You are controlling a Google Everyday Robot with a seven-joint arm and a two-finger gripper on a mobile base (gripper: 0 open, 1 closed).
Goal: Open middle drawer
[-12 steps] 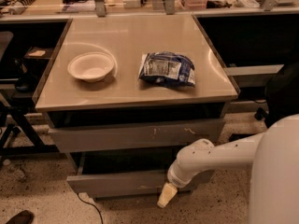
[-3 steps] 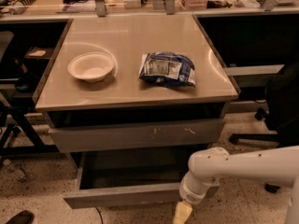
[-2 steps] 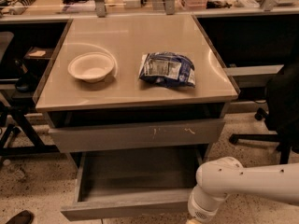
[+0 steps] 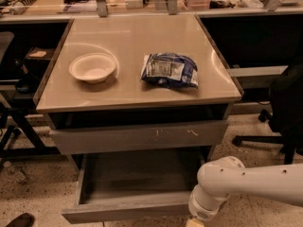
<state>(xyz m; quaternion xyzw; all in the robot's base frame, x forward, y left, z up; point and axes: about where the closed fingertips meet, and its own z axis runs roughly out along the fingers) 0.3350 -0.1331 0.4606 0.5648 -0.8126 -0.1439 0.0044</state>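
Note:
The middle drawer (image 4: pixel 127 213) is the lower grey drawer with a plain, unmarked front. It stands pulled far out of the cabinet, and its empty inside (image 4: pixel 142 176) shows. Above it is the taller grey front with pale scratch marks (image 4: pixel 142 135), which is nearly flush. My white arm (image 4: pixel 246 181) comes in from the lower right. My gripper (image 4: pixel 194 222) hangs at the bottom edge of the camera view, next to the right end of the middle drawer's front, and is mostly cut off.
On the tan tabletop (image 4: pixel 137 34) stand a white bowl (image 4: pixel 93 67) and a blue-and-white snack bag (image 4: pixel 169 70). A black office chair (image 4: pixel 284 103) stands at the right. A dark desk frame (image 4: pixel 19 122) stands at the left. A shoe tip (image 4: pixel 18 220) lies at the bottom left.
The middle drawer has slid further out toward the camera. My arm and gripper have moved back with its front, to the bottom edge of the view.

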